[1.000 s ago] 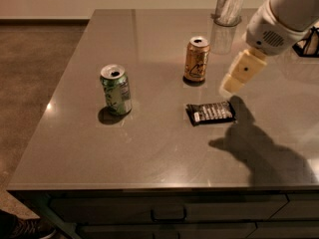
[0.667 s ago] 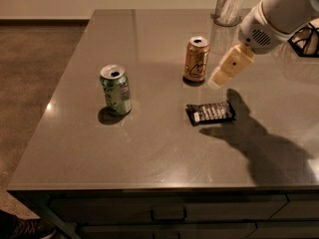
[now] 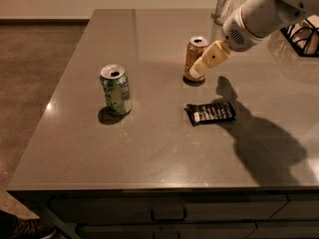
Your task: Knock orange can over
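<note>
One change: gripper (image 3: pixel 199 70) has moved left and now overlaps in view, but doesn't yet touch, the right side of the orange can (image 3: pixel 191 54), which stands upright toward the worktop's (image 3: pixel 149 153) far edge. I can't tell gripper state. No contact yet; I'd push next.

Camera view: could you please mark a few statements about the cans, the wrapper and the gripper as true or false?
1. The orange can stands upright on the table. True.
2. The gripper hangs over the green can. False: it is at the orange can, its tip overlapping the lower right of that can in this view; the green can stands apart to the left.
3. The dark wrapper lies flat, nearer the table's front edge than the orange can. True.
4. The green can lies on its side. False: it stands upright, with its opened top showing.
</note>
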